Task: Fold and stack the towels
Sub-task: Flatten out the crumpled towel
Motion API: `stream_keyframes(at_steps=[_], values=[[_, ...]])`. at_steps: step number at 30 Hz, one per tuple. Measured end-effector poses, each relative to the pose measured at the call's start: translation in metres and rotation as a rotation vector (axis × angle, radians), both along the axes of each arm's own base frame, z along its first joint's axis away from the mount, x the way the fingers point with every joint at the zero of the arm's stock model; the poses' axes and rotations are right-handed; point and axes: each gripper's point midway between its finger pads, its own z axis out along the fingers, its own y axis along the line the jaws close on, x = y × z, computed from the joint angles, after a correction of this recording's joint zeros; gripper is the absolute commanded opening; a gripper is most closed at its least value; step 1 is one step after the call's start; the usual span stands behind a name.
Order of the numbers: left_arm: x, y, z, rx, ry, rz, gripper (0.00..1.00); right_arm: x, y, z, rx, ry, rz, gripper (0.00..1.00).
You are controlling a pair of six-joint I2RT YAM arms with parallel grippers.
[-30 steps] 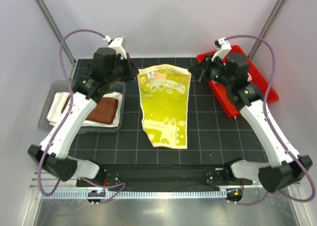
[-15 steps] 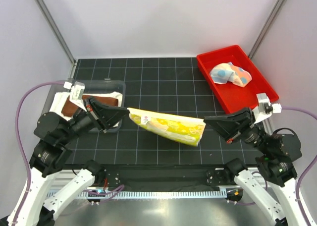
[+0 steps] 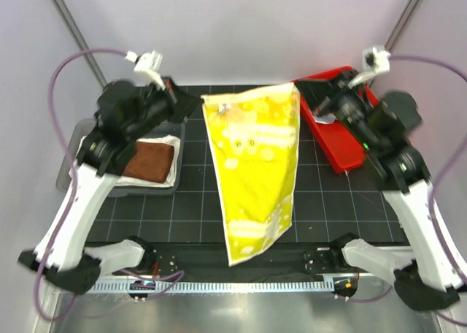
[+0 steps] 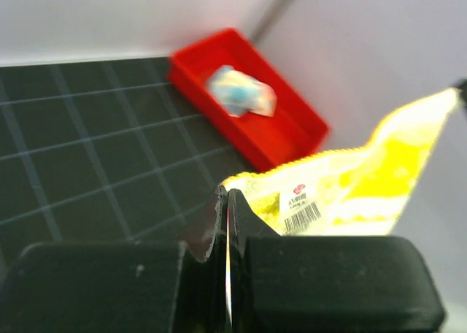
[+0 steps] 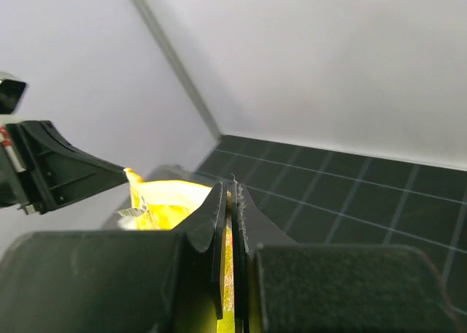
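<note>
Two corners of the yellow towel are pinched, one in the shut left hand, one in the shut right hand. We see it stretched over the desk, long axis 12 to 6 o'clock. Brown towel lies on white towel at 9, and red bin holds pastel towel at 2. Barcode label is unreadable.

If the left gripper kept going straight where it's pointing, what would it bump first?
Probably the red tray holding the pastel towel, across the mat. The left gripper pinches the yellow towel, which would travel along. Depth is unclear.
</note>
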Motion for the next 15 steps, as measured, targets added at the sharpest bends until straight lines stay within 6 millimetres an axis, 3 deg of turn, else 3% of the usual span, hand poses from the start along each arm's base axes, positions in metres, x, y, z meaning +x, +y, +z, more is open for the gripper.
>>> stream_keyframes(at_steps=[3, 5, 8, 11, 15], values=[[0.079, 0.007, -0.023, 0.081, 0.052, 0.120, 0.00, 0.066, 0.002, -0.016, -0.093, 0.035, -0.071, 0.01], [0.132, 0.013, -0.064, 0.131, 0.126, 0.172, 0.00, 0.120, 0.002, -0.049, -0.143, 0.098, -0.094, 0.01], [0.189, 0.018, -0.134, 0.196, 0.230, 0.198, 0.00, 0.188, 0.012, -0.133, -0.217, 0.248, -0.058, 0.01], [0.231, 0.020, -0.201, 0.248, 0.317, 0.183, 0.00, 0.233, 0.024, -0.220, -0.265, 0.378, -0.006, 0.01], [0.278, 0.016, -0.249, 0.256, 0.351, 0.143, 0.00, 0.269, 0.033, -0.298, -0.287, 0.450, 0.050, 0.01]])
